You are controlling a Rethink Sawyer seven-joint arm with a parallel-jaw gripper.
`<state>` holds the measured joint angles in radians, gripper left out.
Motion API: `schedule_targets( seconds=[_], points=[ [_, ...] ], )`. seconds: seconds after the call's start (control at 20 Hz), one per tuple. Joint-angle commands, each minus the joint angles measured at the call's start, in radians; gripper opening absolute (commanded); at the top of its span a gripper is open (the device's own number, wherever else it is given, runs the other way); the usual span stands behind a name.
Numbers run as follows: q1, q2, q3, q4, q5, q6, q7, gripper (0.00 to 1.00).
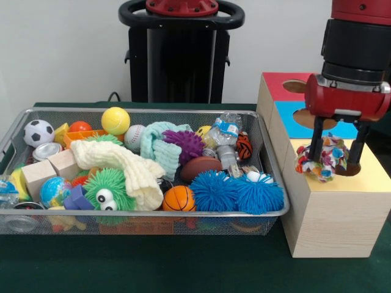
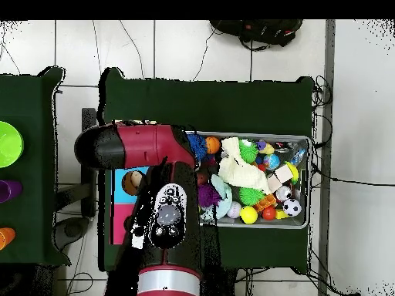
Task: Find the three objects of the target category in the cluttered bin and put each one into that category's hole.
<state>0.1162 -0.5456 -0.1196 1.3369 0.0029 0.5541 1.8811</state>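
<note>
My gripper (image 1: 335, 162) hangs over the yellow-faced box (image 1: 330, 213) at the right and is open over a knotted rope toy (image 1: 321, 160) of multicoloured cord. The toy rests on the box top, at the left edge of the round dark hole (image 1: 346, 171), which the toy and one finger partly hide. The wire mesh bin (image 1: 140, 224) lies to the left, full of clutter; it also shows in the overhead view (image 2: 308, 185). No other rope toy shows plainly among the clutter. In the overhead view my arm (image 2: 166, 208) hides the gripper, the toy and the yellow face.
Behind the yellow box stand the blue-faced box (image 1: 287, 122) and the red-faced box (image 1: 275, 82). In the bin lie two fuzzy blue spiky balls (image 1: 214, 190), a clear jar (image 1: 227, 131), a cream knit cloth (image 1: 122, 165) and several small balls. A side table carries a green bowl (image 2: 8, 143).
</note>
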Motion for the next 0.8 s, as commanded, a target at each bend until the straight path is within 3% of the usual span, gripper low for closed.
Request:
schedule_targets(
  seconds=[0.05,0.45,0.8],
  points=[
    [0.02,0.054,-0.019,0.095,0.039,0.019,0.264,1.0],
    [0.036,0.054,-0.038,0.104,0.07,0.027,0.273,1.0],
    [-0.012,-0.115,-0.035,0.151,0.095,0.216,0.148,1.0]
  ],
)
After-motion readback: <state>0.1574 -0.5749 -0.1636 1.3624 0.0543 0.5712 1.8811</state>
